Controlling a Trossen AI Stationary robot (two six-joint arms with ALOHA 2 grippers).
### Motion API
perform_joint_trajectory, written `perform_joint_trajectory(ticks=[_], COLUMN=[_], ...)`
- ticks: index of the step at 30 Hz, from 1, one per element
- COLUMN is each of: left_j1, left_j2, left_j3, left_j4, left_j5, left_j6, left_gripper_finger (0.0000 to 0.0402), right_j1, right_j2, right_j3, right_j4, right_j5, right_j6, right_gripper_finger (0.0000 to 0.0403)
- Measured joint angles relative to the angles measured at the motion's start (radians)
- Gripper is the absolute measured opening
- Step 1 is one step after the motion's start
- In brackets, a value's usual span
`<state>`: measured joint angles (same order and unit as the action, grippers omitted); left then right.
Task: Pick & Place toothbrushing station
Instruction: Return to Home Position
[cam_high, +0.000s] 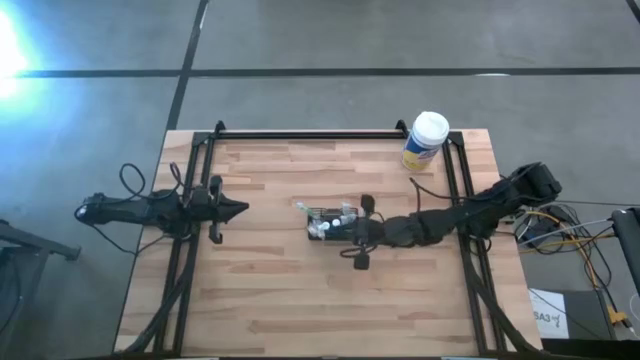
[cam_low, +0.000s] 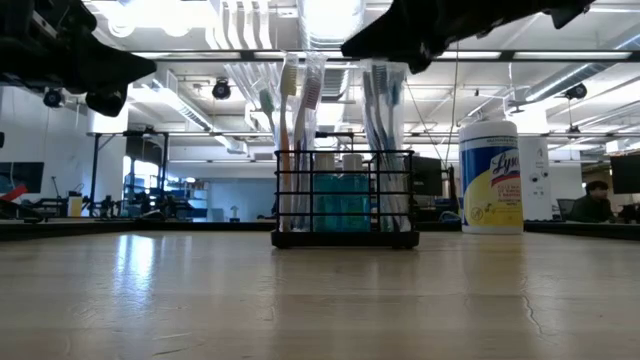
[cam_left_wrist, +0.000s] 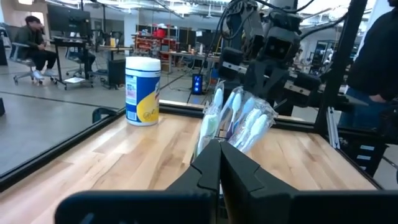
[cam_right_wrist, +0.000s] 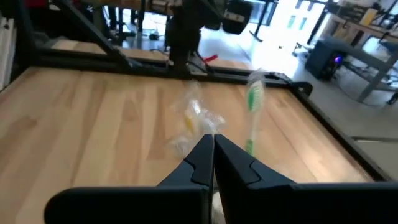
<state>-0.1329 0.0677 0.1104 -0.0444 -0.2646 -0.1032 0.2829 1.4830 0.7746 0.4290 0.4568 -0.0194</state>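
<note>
**A:** Where is the toothbrushing station (cam_low: 345, 238) now?

**B:** It stands upright near the middle of the worktop (cam_high: 270, 290), with wrapped toothbrushes (cam_low: 290, 120) standing in its compartments. The white-capped canister (cam_low: 490, 175) is well apart from it, toward the far right corner.

**A:** And the hands?

**B:** The right hand (cam_right_wrist: 212, 144) hangs above the station. Its fingers are pressed together and there is nothing between them. The left hand (cam_left_wrist: 219, 152) waits at the left side, also closed and empty.

**A:** So which step is this?

**B:** I judge that the placing is done and this is the return home. The right arm must rise first, then draw back to its own side without catching the brush heads.
</note>
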Motion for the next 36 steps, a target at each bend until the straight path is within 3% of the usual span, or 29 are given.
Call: perform_joint_trajectory(ticks=[8,15,22,26,28,31,36], left_j1=[0.000,0.013,0.051,0.085,0.108,0.158,0.325], left_j2=[0.007,0.067,0.178,0.292,0.368,0.461,0.533], left_j3=[0.021,0.189,0.391,0.492,0.531,0.576,0.621], left_j4=[0.048,-0.062,-0.136,-0.212,-0.244,-0.246,-0.208], left_j5=[-0.023,-0.153,-0.167,-0.167,-0.121,0.043,0.361], left_j6=[0.092,0.239,0.381,0.469,0.509,0.558,0.524], left_gripper_finger=[0.0004,0.0003,0.0002,0.0001,0.0001,0.0001,0.0001], right_j1=[0.000,-0.025,-0.201,-0.322,-0.383,-0.464,-0.546], right_j2=[-0.121,-0.357,-0.617,-0.739,-0.779,-0.823,-0.902], right_j3=[0.002,-0.027,-0.166,-0.226,-0.244,-0.271,-0.317], right_j4=[-0.017,-0.165,-0.181,-0.274,-0.325,-0.342,-0.349], right_j5=[-0.031,-0.104,-0.349,-0.403,-0.469,-0.579,-0.600], right_j6=[-0.085,-0.145,-0.045,0.023,0.048,0.088,0.125], right_gripper_finger=[0.0008,0.0008,0.0008,0.0008,0.0008,0.0008,0.0008])
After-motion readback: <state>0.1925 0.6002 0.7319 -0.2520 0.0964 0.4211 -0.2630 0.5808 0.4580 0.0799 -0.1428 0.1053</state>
